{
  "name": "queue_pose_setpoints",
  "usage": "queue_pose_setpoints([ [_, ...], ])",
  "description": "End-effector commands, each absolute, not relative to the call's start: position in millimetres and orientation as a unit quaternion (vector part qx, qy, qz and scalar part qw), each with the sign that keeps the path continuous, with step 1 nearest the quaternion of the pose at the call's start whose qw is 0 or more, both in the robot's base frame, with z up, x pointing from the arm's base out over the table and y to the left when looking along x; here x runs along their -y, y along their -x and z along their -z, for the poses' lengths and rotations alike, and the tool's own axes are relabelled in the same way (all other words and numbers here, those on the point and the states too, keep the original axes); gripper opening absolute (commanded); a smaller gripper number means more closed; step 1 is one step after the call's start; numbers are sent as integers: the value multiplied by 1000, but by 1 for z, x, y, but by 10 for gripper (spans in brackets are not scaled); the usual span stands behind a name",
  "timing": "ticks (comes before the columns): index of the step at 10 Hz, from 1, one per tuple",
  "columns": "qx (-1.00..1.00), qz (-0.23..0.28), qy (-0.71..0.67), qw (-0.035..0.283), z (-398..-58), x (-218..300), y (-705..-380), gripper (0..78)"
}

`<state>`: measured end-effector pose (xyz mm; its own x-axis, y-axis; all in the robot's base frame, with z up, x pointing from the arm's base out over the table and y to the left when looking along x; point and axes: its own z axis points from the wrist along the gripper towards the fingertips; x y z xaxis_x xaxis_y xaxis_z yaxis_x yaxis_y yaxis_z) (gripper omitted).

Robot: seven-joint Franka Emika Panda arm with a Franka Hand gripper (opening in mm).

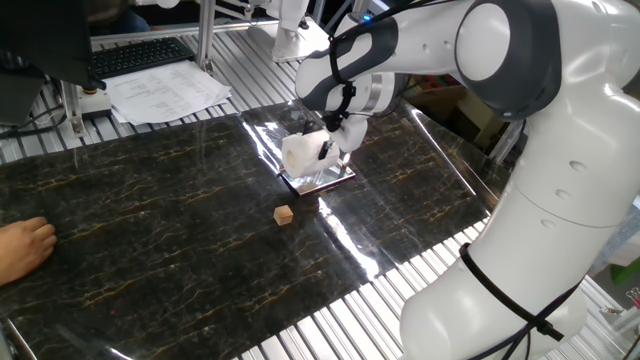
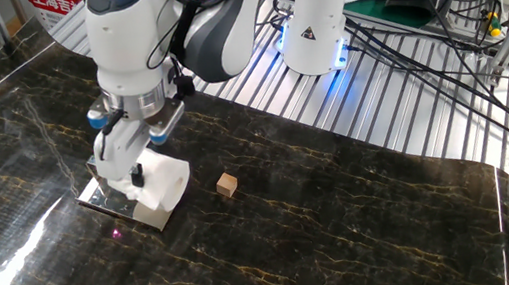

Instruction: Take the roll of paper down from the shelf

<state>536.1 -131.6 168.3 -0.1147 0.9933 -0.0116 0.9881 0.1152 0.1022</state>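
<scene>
Gripper [image 2: 128, 177] points down over the shelf [image 2: 101, 198], fingers clamped on the roll of paper [image 2: 164, 181], which sits directly beneath it, above the shiny platform; contact with the shelf [image 1: 325, 178] cannot be judged. Tan cube [image 2: 228, 185] lies on the dark table [image 2: 347, 220], apart from the gripper [image 1: 330, 148].

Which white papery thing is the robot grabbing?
The soft white toilet-paper roll on the shiny metal shelf, not the flat printed sheets by the keyboard.
</scene>
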Motion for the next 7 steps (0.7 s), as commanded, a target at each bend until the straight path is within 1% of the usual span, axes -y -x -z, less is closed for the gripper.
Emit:
queue_pose_setpoints([
  [1,-765,-23,-641,55,-171,132,-538,12],
  [2,-777,-20,-626,58,-171,132,-538,12],
  [4,-784,-25,-618,53,-171,132,-538,12],
  [7,-802,-23,-595,54,-171,132,-537,12],
])
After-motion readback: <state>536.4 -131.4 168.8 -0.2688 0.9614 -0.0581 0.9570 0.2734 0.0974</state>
